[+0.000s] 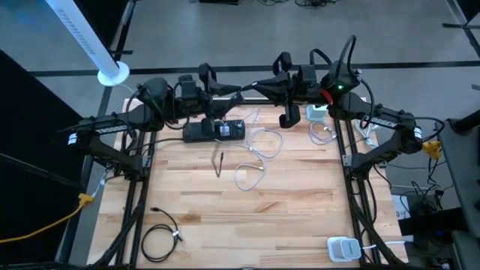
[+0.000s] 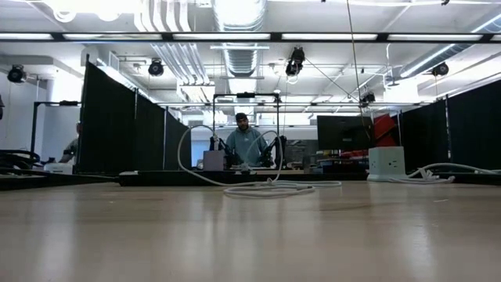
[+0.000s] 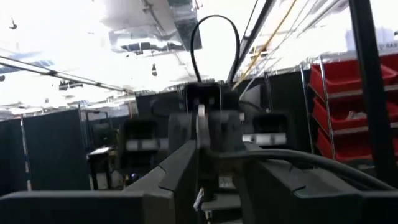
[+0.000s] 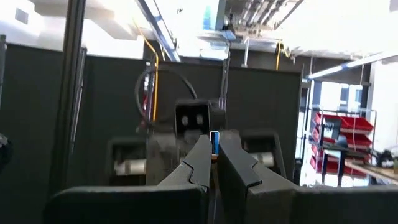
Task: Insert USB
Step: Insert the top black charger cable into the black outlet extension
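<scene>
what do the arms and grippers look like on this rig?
Two dark, near-black arms: left arm and right arm, each with a white label band. Black cables loop over the wrists. The right arm carries a green light and a red patch. Left gripper and right gripper have dark, angular, tapering fingers.

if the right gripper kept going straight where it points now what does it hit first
Most likely the left gripper. In its own wrist view the right gripper, shut on a small blue-tipped plug, points straight at the other arm's gripper head facing it. How much gap lies between them is hard to tell.
</scene>
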